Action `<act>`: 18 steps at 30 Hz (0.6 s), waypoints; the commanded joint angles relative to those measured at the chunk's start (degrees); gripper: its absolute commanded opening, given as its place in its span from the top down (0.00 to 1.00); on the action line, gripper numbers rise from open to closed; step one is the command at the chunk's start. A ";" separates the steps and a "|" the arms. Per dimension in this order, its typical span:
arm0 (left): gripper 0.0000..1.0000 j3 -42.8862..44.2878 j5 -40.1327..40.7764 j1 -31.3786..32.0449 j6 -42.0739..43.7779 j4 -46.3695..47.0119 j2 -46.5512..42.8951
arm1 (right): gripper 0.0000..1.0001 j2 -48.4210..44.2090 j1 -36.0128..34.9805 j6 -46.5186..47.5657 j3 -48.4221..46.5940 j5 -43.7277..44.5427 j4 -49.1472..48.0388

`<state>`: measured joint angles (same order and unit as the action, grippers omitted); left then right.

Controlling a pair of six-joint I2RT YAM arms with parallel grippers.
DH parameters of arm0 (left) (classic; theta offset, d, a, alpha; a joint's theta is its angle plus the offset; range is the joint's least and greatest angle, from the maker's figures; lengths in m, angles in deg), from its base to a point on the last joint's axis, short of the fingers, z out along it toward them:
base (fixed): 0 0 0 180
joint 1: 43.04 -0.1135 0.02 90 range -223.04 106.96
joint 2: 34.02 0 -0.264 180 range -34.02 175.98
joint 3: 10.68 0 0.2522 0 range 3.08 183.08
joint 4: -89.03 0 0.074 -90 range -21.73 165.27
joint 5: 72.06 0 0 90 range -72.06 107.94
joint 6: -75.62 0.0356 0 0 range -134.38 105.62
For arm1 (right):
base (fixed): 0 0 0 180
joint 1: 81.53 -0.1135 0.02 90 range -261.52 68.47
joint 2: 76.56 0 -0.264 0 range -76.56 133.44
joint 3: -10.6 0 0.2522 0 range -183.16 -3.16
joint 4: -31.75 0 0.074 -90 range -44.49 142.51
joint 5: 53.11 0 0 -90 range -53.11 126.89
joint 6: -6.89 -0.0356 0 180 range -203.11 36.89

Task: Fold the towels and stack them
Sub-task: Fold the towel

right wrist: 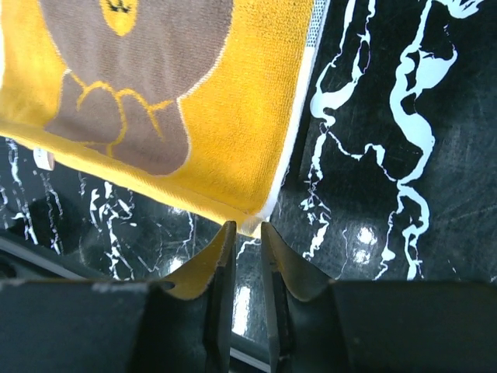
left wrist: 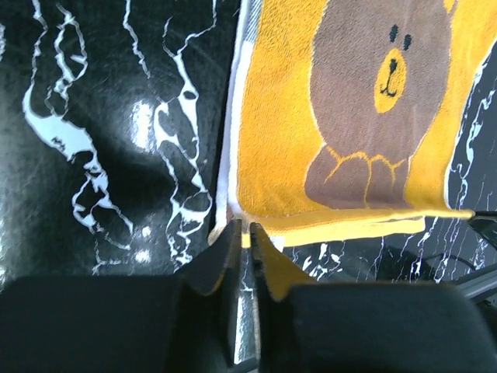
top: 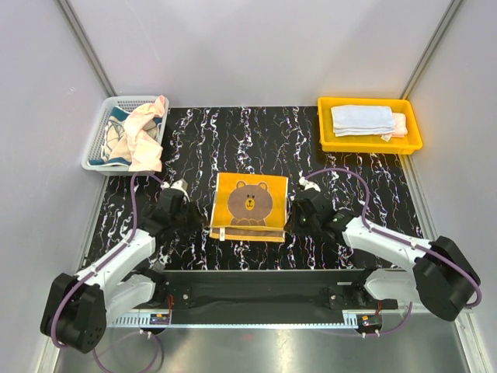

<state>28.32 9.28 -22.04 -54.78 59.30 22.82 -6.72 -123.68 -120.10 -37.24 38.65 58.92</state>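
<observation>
Bear towel (top: 249, 208) lies on the table (top: 194, 140), bear face up, the top layer's near edge toward you and raised between the two grippers. The left gripper (left wrist: 244, 229) is down at the near-left corner with its jaws cracked to a thin slit. The corner sits right in the mouth of the tips, and I can't tell if cloth is pinched or only touching. The right gripper (right wrist: 248, 227) is at the near-right corner, jaws a little apart with the corner still between the tips. The near edge looks layered, with a paler strip poking out under the top yellow edge, so it reads as folded once with another fold probably due. To do that well, push each set of tips a bit further onto its corner before you close, so you catch every layer and not just the top one. Close both sides together and lift level. Keep the edge taut between the grippers so the middle doesn't sag, then carry it away from you and lay it square on the far edge. An uneven lift will likely skew the fold. The tray (top: 411, 144), far ahead of the right gripper, already holds folded towels (top: 361, 119). The basket (top: 93, 148), far ahead of the left gripper, has loose towels (top: 144, 132) waiting.
</observation>
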 commanded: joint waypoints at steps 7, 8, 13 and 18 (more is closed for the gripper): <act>0.82 4.47 2.34 0.28 0.24 -5.04 -3.67 | 0.70 -4.81 -0.83 -0.01 -3.70 0.44 4.26; 0.82 5.26 1.82 0.28 0.24 -4.60 -3.32 | 0.70 -3.41 -0.74 0.16 -4.23 0.52 4.17; 0.82 7.90 -0.65 0.89 0.32 -0.14 1.86 | 0.71 2.65 -0.74 -0.10 -7.65 0.08 2.06; 0.81 9.31 -3.28 3.17 0.85 3.57 9.60 | 0.73 8.11 -0.83 -0.97 -8.02 -3.59 -1.80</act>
<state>35.71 8.82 -19.94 -54.72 58.47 29.56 0.10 -123.87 -120.32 -44.02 38.06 60.54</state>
